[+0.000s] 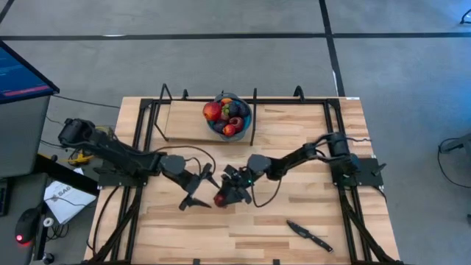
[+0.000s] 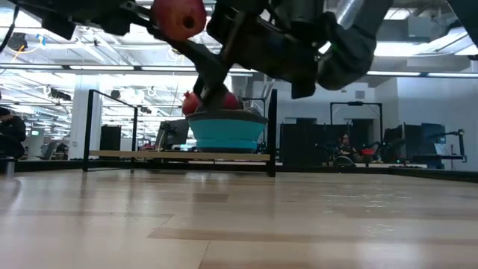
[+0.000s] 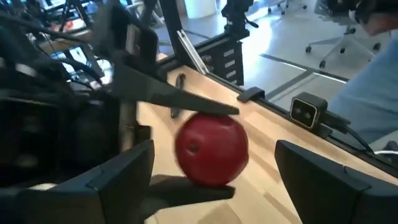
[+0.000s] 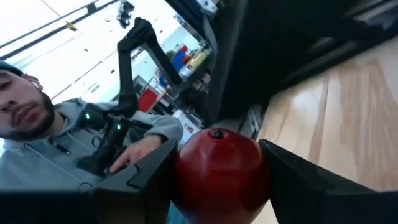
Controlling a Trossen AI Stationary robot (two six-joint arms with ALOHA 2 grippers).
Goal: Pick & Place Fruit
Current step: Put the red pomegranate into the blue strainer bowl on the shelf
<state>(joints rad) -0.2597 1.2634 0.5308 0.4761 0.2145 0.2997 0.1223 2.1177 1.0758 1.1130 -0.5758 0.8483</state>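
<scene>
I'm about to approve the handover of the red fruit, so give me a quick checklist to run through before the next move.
1. Right claw closed on the red fruit: ok.
2. Left claw fingers open, clear of the fruit: ok.
3. Fruit lifted off the table: ok, low view shows it aloft.
4. Blue bowl upright at the back with fruit in it: ok.
5. Room left in the bowl: cannot tell.
6. Knife away from both arms: ok.

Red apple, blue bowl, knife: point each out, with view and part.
red apple [image 4: 219,167]: right wrist view, middle of its red skin, between the right gripper's fingers.
blue bowl [image 2: 224,133]: low view, its outer wall.
knife [image 1: 318,239]: high view, on the black handle.
</scene>
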